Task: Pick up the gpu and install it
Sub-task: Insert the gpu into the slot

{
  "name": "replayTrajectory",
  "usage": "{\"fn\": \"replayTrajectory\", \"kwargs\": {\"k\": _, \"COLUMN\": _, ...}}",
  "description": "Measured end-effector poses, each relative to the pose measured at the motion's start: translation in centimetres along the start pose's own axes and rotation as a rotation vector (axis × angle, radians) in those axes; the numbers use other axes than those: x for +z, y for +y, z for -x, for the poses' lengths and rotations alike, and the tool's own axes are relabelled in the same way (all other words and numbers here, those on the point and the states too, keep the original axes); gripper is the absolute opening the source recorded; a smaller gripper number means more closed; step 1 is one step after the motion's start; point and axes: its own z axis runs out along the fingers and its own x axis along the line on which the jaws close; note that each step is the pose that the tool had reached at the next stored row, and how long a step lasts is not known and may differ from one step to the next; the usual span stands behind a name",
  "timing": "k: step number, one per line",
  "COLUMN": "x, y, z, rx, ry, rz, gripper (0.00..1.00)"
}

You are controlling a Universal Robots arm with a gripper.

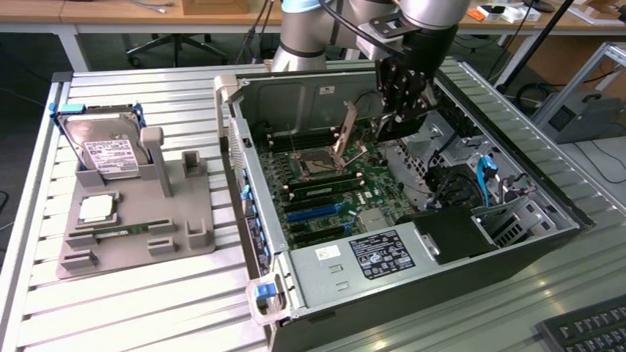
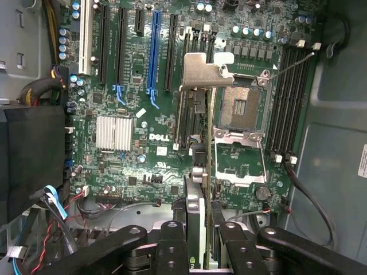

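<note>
The gripper (image 2: 199,240) hangs inside the open computer case (image 1: 547,242), its fingers (image 2: 173,243) pinching the gpu (image 2: 198,143) edge-on, metal bracket away from the wrist, directly beneath the tool and above the motherboard (image 2: 132,143) near the empty CPU socket (image 2: 239,109). Well off to the side of the tool, outside the case, the grey holder tray (image 1: 186,213) carries a hard drive (image 1: 105,150) standing upright, a CPU chip (image 1: 95,209) and a RAM stick (image 1: 113,232)

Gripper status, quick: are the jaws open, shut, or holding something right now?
Gripper: jaws closed on the gpu, held edge-on above the motherboard inside the open computer case.
</note>
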Motion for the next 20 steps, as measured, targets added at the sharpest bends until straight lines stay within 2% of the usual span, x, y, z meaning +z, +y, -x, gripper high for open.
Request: {"fn": "replayTrajectory", "kwargs": {"k": 20, "x": 0.43, "y": 0.24, "z": -0.01, "rx": -0.001, "ry": 0.0, "rz": 0.0, "gripper": 0.27}}
